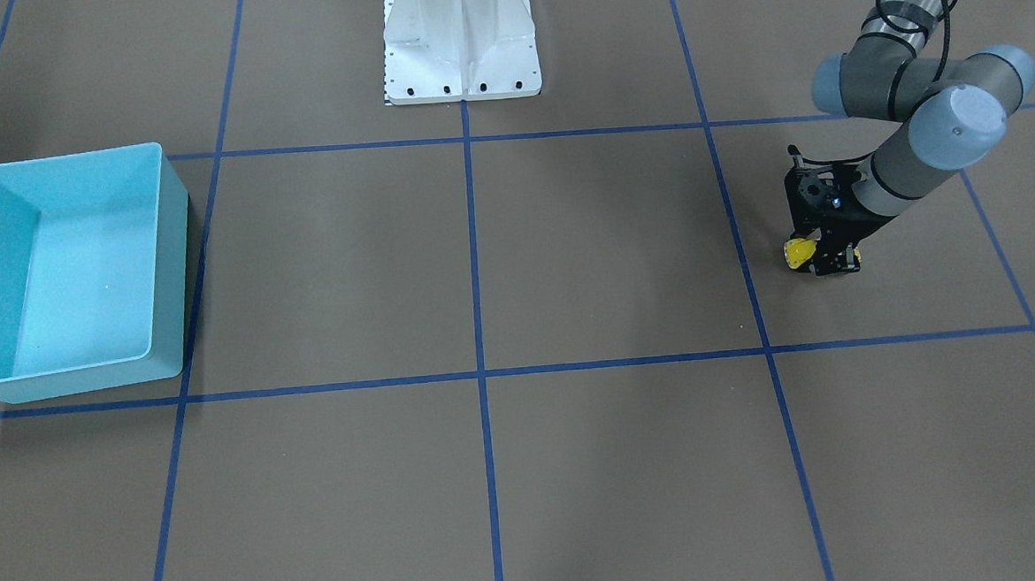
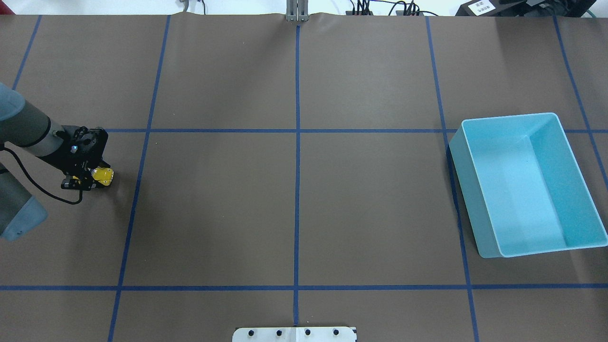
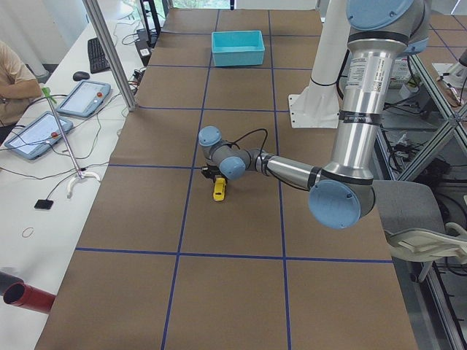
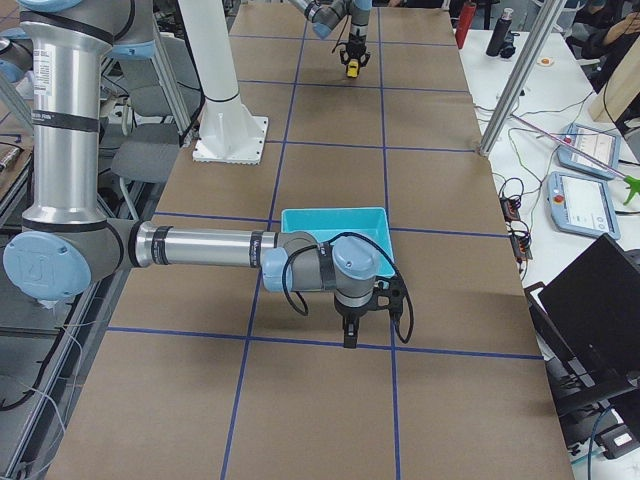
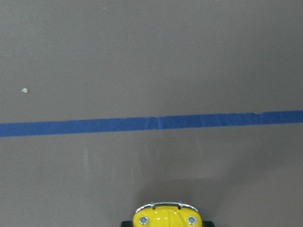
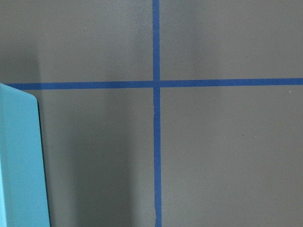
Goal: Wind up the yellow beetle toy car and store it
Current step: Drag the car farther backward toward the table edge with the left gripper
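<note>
The yellow beetle toy car (image 2: 102, 175) is at the table's far left, down at the brown surface, and my left gripper (image 2: 92, 179) is shut on its rear half. The front-facing view shows the car (image 1: 798, 252) sticking out of the left gripper (image 1: 821, 258). Only its yellow nose (image 5: 165, 217) shows at the bottom of the left wrist view, pointing at a blue tape line. My right gripper (image 4: 349, 338) appears only in the exterior right view, hanging just outside the turquoise bin (image 4: 335, 212). It is open.
The turquoise bin (image 2: 508, 118) stands on the table's right side with nothing inside; its wall (image 6: 19, 161) fills the left edge of the right wrist view. Blue tape lines grid the brown table. The white robot base (image 1: 461, 54) is at the near middle edge.
</note>
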Tool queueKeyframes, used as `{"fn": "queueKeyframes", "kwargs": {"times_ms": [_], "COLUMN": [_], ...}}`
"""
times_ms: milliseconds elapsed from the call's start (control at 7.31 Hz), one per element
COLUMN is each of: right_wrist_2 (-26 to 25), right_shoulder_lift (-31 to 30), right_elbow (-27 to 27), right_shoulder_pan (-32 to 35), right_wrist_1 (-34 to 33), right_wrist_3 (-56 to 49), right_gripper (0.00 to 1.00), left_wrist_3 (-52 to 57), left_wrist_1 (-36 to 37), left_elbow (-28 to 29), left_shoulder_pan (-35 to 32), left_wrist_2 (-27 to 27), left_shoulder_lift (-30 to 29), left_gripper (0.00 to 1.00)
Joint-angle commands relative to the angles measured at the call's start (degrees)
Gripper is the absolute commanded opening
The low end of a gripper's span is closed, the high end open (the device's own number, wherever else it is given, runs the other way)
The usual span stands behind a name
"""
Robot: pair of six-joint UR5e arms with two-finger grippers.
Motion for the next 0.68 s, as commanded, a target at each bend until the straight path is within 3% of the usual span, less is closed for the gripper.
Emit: {"fn": "queueKeyframes", "kwargs": {"times_ms": [0,410,547], "right_wrist_2": [0.0,0.0,0.0], "right_shoulder_lift": [0.0,-0.09,0.0], "right_elbow": [0.0,0.0,0.0], "right_shoulder_pan": [-0.15,-0.24,-0.24], "right_wrist_1": [0.0,0.0,0.0], "right_wrist_3": [0.0,0.0,0.0], "right_gripper": [1.0,1.0,1.0], "left_wrist_3": [1.57,2.36,2.37], "left_wrist_1": [-0.02,-0.02,0.07], "left_elbow": [0.27,0.45,0.45], "left_shoulder_pan": [-0.67,-0.76,-0.84], "left_wrist_2": [-0.19,-0.19,-0.19], "left_shoulder_lift": [0.55,0.56,0.56], "left_gripper": [0.0,0.0,0.21]}}
